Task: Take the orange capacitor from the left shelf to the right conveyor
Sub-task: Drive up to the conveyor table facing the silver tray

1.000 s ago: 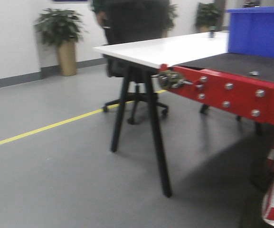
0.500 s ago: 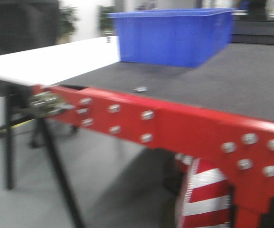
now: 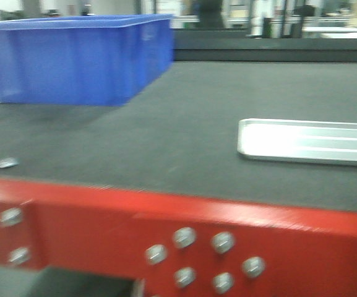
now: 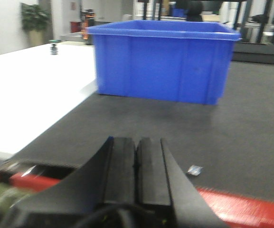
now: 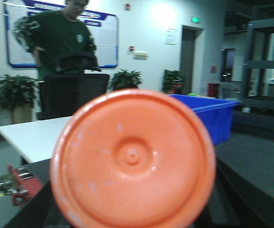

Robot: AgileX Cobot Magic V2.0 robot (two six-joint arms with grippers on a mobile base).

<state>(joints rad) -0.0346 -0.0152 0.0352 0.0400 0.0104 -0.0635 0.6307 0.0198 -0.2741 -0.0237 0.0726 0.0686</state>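
The orange capacitor fills the right wrist view end-on, showing its round flat end with a small centre dimple. My right gripper is shut on it, and only dark finger edges show beside it. Behind it and to the right lies the right conveyor. In the front view the conveyor is a dark textured belt with a red bolted front edge. My left gripper is shut with nothing between its fingers, and it points level toward the conveyor. The left shelf is out of view.
A big blue bin stands at the belt's back left, with a shallow silver tray on the right. A small shiny scrap lies near the red edge. A white table adjoins the belt's left side. Beyond it are a person and a chair.
The front view has swept to the right, from the floor and white table onto the conveyor belt. The blue bin now sits at the left and the silver tray has come into sight.
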